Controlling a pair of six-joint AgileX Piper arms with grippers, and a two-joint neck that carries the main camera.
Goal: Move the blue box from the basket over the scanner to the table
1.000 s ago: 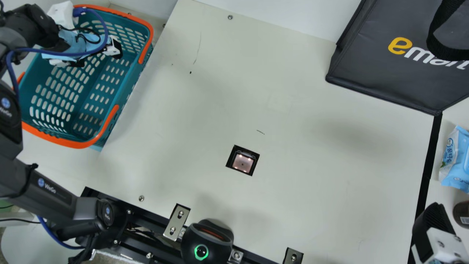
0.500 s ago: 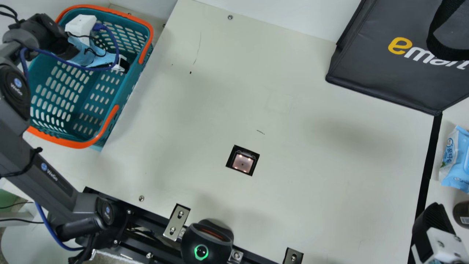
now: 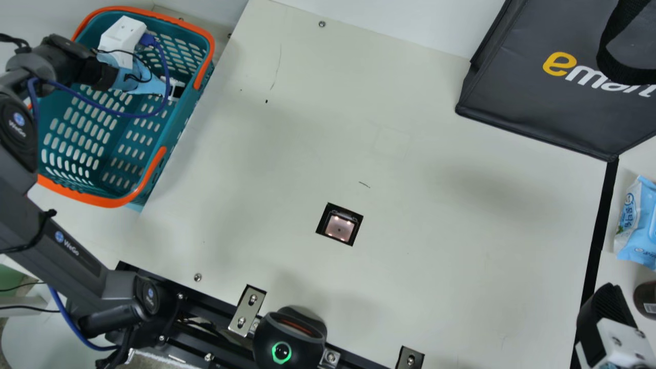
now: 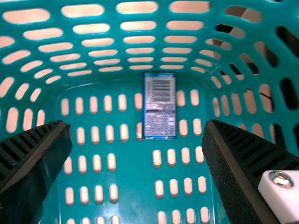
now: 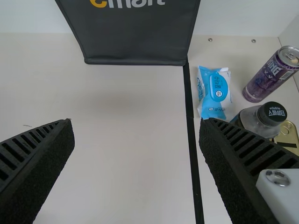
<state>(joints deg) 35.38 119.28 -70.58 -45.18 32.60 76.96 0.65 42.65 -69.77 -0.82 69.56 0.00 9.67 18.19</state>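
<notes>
My left gripper (image 3: 177,91) is over the teal basket (image 3: 110,192) at the main view's left. In the left wrist view the blue box (image 4: 160,106) lies on the basket floor with its barcode side showing, and my left gripper (image 4: 135,158) stands open, not touching it. The scanner (image 3: 339,227) is set in the table, its window lit. At the main view's lower right rests my right gripper (image 3: 607,302); in the right wrist view that gripper (image 5: 136,158) is open with nothing between its fingers.
A dark bag (image 3: 538,87) stands at the table's back right. Right of the black strip are a wipes pack (image 3: 638,223), a purple can (image 5: 273,74) and a dark-capped bottle (image 5: 261,120). A round black device (image 3: 289,338) sits at the front edge.
My left arm has swung rightward, its gripper moving slightly right and down in the main view, over the basket. The right arm has kept still.
</notes>
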